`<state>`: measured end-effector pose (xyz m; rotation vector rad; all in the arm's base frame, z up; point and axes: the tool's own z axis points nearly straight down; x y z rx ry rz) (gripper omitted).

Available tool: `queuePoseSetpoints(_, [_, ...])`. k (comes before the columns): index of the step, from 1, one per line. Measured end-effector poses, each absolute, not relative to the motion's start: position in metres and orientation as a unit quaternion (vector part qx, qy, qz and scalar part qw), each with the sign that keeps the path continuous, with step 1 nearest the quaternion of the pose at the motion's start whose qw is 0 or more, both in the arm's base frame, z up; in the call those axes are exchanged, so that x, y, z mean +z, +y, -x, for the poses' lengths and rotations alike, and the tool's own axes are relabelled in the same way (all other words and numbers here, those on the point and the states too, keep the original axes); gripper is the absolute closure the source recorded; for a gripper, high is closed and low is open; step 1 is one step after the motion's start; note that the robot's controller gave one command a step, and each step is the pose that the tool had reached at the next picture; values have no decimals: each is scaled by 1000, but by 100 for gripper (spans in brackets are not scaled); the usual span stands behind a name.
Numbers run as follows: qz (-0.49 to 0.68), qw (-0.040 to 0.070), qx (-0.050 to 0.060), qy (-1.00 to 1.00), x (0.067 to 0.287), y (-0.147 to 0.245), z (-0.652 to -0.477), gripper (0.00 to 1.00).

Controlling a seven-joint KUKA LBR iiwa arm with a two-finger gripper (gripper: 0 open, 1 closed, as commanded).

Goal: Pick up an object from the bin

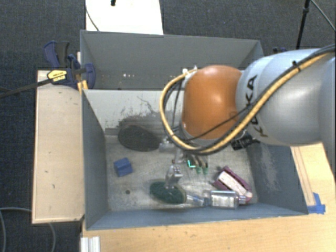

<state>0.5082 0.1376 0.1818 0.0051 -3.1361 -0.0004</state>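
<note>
We see the hand (175, 175) just at twelve o'clock of the dark green oval lump (168, 193) at six o'clock in the bin (97, 156), likely aligning to grasp it; spread or pressed together, we cannot tell.

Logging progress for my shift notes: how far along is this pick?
Done: the arm is down inside the bin. In hand: the end effector hangs just above the dark green lump by the near wall; nothing visibly held. Left: closing on something and lifting it out.
</note>
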Motion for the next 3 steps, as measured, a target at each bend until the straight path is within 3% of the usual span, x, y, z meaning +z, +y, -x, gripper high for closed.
queuePoseSetpoints(1, [-20,-3,-2,-1000,71,125,-487,0])
queuePoseSetpoints(2, [-17,-6,-3,-1000,74,125,-489,100])
queuePoseSetpoints(3, [-85,-6,0,-996,257,105,-539,100])
